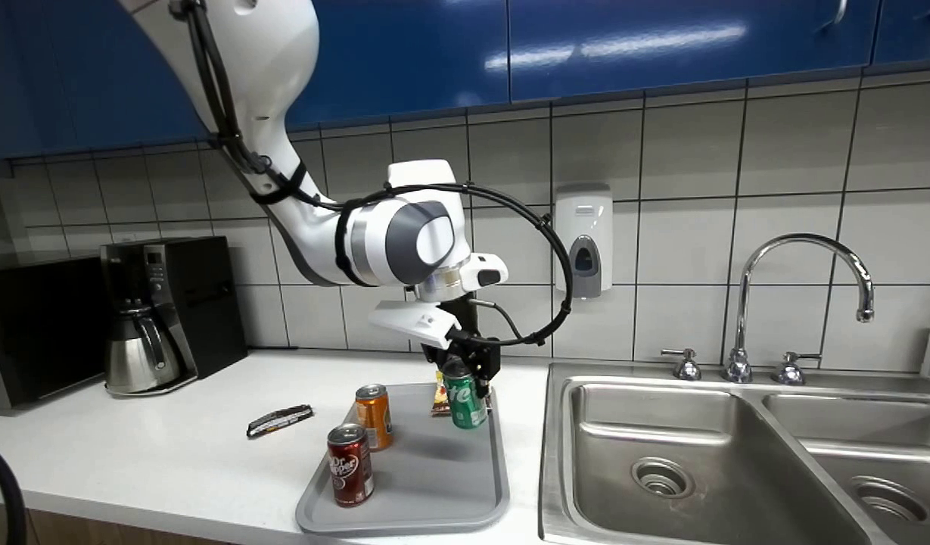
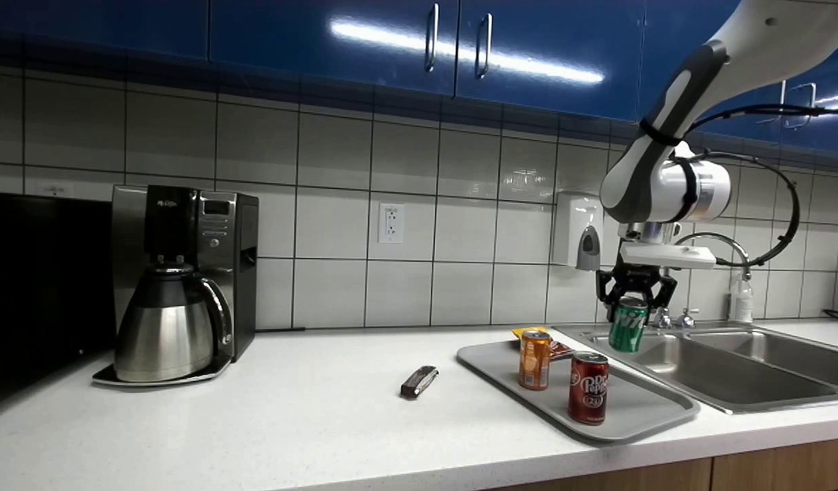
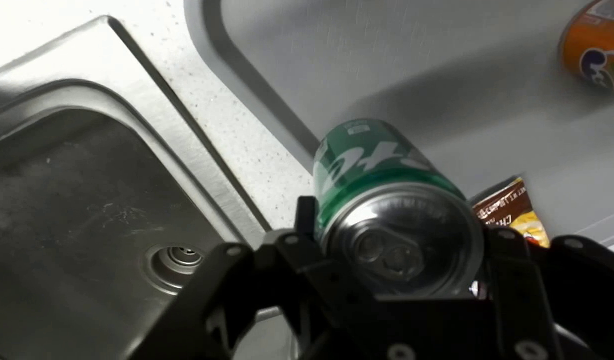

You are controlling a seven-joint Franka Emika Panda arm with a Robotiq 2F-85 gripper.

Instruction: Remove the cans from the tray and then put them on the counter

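Your claw is clamped on the green Sprite can, gripping its upper part from both sides, so the relation that matters is in line: the can lies straight out beyond the grip, its long axis close to the way the claw reaches. In the wrist view it sits just below centre, lid facing back at you, base pointing away toward the top and slightly left. Both exterior views show that axis nearly upright with a slight lean, lid uppermost; you will probably want to straighten it before the base meets a flat surface.

Nearest beneath is the sink-side edge of the grey tray. The can appears to hang above it, by a few centimetres. A yellow-and-brown snack packet lies on the tray, just right of the can in the wrist view. To the can's left there, a narrow strip of counter separates the tray from the steel sink, a risky spot to let go.

Farther out, the orange Fanta can and the Dr Pepper can stand upright on the tray. Beyond them the wide part of the counter runs left in both exterior views; heading there, keep the hanging base off those two.
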